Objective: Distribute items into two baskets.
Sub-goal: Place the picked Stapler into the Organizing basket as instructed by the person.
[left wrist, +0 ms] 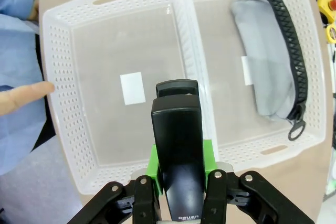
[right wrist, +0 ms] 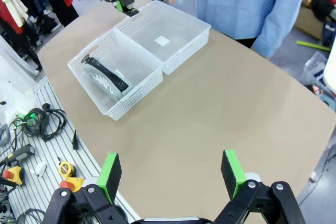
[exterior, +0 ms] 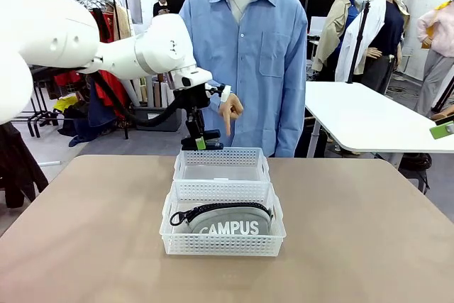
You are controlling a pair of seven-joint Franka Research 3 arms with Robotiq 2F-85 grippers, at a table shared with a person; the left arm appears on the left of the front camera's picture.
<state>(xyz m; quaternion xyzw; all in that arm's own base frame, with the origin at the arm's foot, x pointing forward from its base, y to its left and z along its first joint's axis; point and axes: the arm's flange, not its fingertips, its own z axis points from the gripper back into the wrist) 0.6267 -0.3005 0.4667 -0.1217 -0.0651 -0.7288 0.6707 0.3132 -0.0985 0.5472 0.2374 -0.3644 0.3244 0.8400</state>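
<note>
Left wrist view: your left gripper (left wrist: 180,195) clamps the stapler (left wrist: 177,153) above the empty basket (left wrist: 63,129) — lower, then release.

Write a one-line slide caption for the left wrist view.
Left gripper holds the black stapler above the empty far basket; the grey pouch lies in the neighbouring basket.
</note>
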